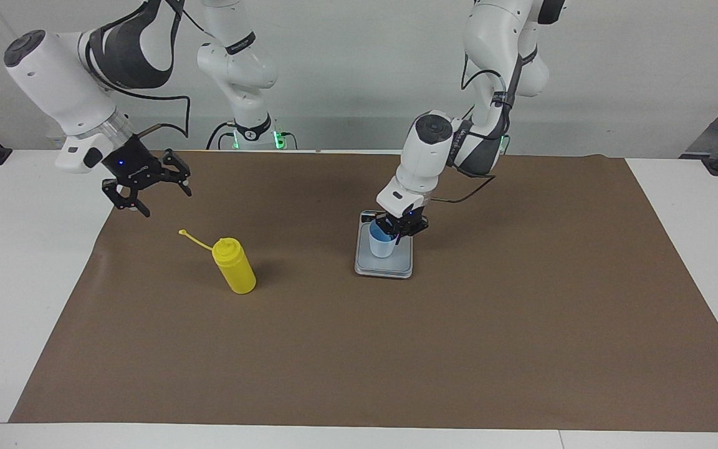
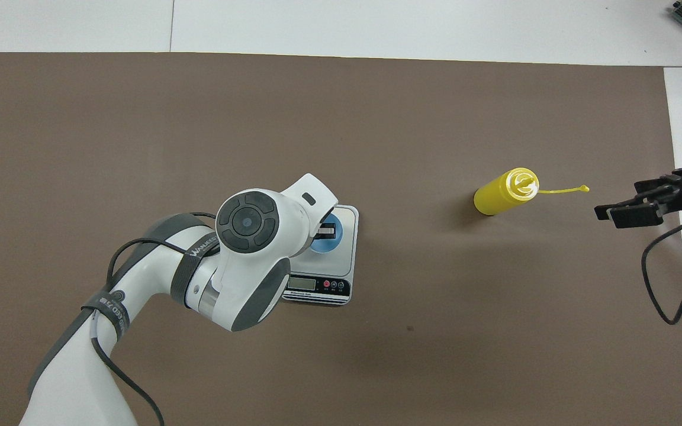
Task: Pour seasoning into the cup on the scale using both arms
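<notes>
Cup (image 1: pixel 381 244) sits on the scale (image 1: pixel 384 267), frame centre in the facing view, on the brown mat (image 1: pixel 521 312) over the bench (image 1: pixel 16 262). Left gripper (image 1: pixel 394 232) is down at the cup's rim, jaws pinching it. Seasoning bottle (image 1: pixel 234 266) stands left of centre, cap strap (image 1: pixel 195 240) trailing out. Right gripper (image 1: pixel 158 189) hangs mid-air at upper left, jaws spread.

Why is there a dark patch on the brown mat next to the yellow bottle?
That is its shadow. In the facing view the yellow bottle throws a soft dark patch on the brown mat, toward the scale. In the overhead view the same blurry-edged shadow lies beside the bottle, toward the scale and the left arm.
</notes>
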Robot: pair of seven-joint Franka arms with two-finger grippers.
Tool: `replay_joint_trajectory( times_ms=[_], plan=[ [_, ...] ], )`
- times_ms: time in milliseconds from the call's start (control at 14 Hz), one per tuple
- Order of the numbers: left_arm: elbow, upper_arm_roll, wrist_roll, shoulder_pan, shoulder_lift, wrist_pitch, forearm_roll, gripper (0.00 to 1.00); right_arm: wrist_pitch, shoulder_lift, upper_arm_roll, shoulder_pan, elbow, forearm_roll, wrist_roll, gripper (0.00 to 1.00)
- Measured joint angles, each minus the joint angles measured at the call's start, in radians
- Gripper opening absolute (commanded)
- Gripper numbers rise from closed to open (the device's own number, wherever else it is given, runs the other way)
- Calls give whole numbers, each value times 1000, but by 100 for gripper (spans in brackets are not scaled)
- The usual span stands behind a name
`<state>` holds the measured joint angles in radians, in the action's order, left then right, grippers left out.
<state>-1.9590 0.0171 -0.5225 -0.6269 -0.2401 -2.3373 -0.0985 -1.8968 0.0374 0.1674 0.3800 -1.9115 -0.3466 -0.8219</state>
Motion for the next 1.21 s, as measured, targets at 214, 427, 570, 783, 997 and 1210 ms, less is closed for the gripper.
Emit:
replay_joint_trajectory(
  times_ms=[214,427,570,783,997,1210],
  plan=[
    [0,-1,0,0,0,0,0,0,-35,-19,-2,59,-61,-110,-245,100],
    [0,-9,0,0,0,0,1,37,-54,-73,-3,86,-76,-182,-460,100],
    [0,-12,0,0,0,0,1,100,-76,-104,-3,91,-79,-218,-551,100],
    [5,-16,0,0,1,0,1,100,-84,-132,-3,91,-91,-280,-626,100],
    [66,-36,1,13,10,53,41,100,-85,-148,-3,92,-101,-308,-670,100],
    [163,-45,31,70,57,185,90,100,-101,-178,-3,98,-126,-378,-769,100]
  ],
)
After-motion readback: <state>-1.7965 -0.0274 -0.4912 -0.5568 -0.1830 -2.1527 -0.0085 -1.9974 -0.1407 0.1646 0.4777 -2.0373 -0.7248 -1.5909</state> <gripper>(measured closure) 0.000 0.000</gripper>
